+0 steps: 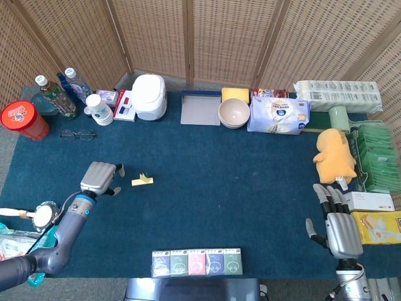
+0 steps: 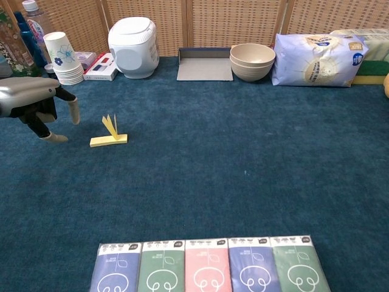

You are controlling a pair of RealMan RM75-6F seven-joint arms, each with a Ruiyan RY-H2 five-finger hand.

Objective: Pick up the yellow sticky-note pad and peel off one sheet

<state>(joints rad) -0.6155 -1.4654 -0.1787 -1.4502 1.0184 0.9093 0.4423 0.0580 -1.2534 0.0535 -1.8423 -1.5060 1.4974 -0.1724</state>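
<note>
While one pad lies alone, the left robot hand hovers beside it, fingers apart, empty; the right robot hand hovers spread, empty.

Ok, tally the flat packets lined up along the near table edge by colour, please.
Purple flat packets: 2
Green flat packets: 2
Pink flat packet: 1
Total: 5

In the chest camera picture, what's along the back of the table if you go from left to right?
Paper cups → white rice cooker → grey tray → beige bowls → blue-and-white bag.
</note>
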